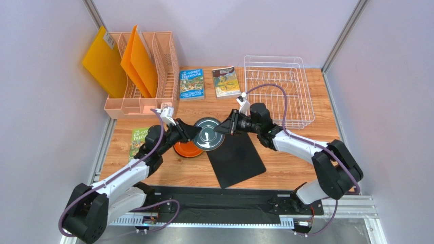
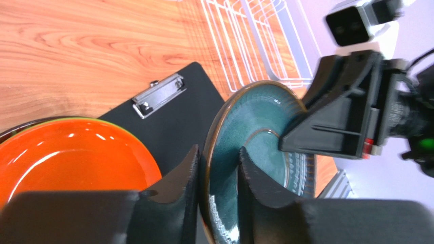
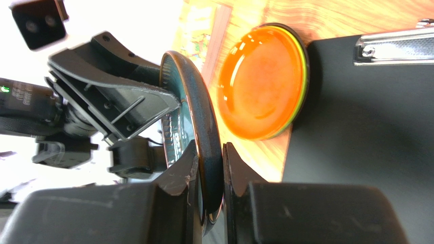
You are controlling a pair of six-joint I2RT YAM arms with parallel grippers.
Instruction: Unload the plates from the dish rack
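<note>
Left end effector (image 2: 220, 157): jaws narrow, one finger on each side of the teal plate (image 2: 249, 122) at its rim. The jaws are still closing, so I read it as not yet gripping.

Right end effector (image 3: 209, 152): pinched tight on the opposite rim of the same plate. The plate is held roughly flat in the air between the two arms, above the near-left part of the surface (image 1: 290, 173) and well apart from the dish rack (image 1: 298, 101).

Progress (judgement):
- The rack shows no plate in the overhead view, so unloading from it looks finished.
- The orange plate (image 2: 66, 152) lies face up on a stack just beside the black clipboard (image 1: 239, 160).
- A lime green rim (image 3: 304, 76) shows directly under the orange plate.
- The teal plate is the last one not set down. This looks like a hand-over from right to left, with placing on the stack left to do.

Hidden or unclear:
- The bottom of the stack shows only as a dark sliver. It is probably the red plate, but no pattern is visible, so this is unconfirmed.
- From above, the teal plate and left wrist cover most of the stack.
- I cannot tell whether the stack overlaps the clipboard's corner or only sits beside it.
- The right arm's cable (image 1: 277, 87) crosses the rack, and the left wrist view catches only one corner of the rack.
</note>
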